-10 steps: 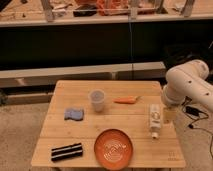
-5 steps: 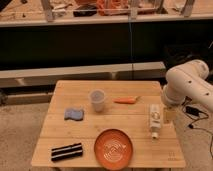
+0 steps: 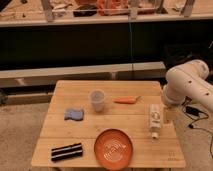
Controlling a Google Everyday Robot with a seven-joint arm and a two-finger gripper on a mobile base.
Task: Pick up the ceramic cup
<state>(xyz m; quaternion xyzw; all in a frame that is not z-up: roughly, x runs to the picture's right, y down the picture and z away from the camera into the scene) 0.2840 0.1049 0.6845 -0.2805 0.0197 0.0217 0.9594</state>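
The ceramic cup [image 3: 97, 100] is small, pale grey-white and handleless. It stands upright near the middle of the wooden table [image 3: 80, 130]. My white arm comes in from the right, with the gripper [image 3: 169, 114] hanging at the table's right edge, next to a white bottle [image 3: 155, 119] that lies on its side. The gripper is well to the right of the cup and holds nothing that I can see.
An orange plate [image 3: 114, 148] sits at the front centre. A blue sponge [image 3: 74, 114] lies left of the cup. An orange carrot-like item [image 3: 127, 100] lies right of the cup. A black striped object [image 3: 67, 151] lies at the front left. A dark shelf bench stands behind the table.
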